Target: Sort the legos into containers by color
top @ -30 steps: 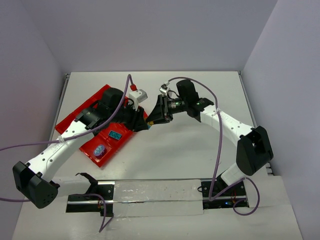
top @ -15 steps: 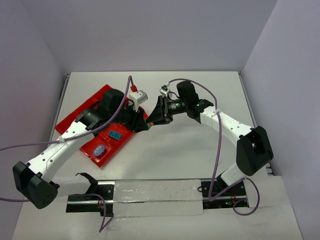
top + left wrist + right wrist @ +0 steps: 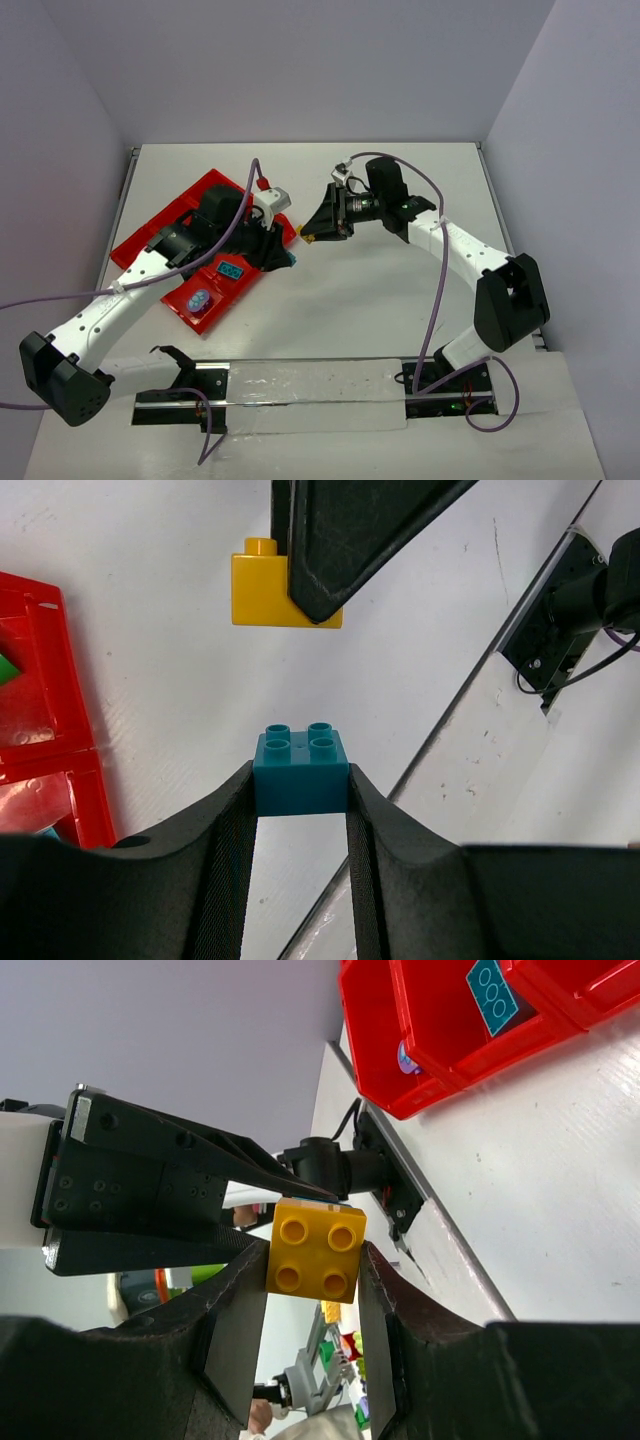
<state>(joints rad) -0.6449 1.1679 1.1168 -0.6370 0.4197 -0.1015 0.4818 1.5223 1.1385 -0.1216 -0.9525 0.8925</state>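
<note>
My left gripper (image 3: 300,780) is shut on a teal lego (image 3: 300,770), studs facing away, held over the white table. Just beyond it my right gripper (image 3: 313,1260) is shut on a yellow lego (image 3: 315,1250); that yellow lego (image 3: 258,588) also shows in the left wrist view, a small gap away from the teal one. From above, both grippers meet near the tray's right corner, left gripper (image 3: 287,256) below right gripper (image 3: 310,236). The red tray of containers (image 3: 185,200) lies at the left, with a teal lego (image 3: 232,270) in one compartment and a bluish piece (image 3: 200,299) in the nearest one.
My left arm lies across the tray's middle compartments and hides them. A green piece (image 3: 8,670) peeks from the tray (image 3: 55,690) in the left wrist view. A shiny strip with rails (image 3: 300,395) runs along the near table edge. Walls close in on three sides.
The two grippers were pressed together a second ago and have since drawn apart. The right one has pulled back a little to the right with the yellow lego; the left keeps the teal one.
</note>
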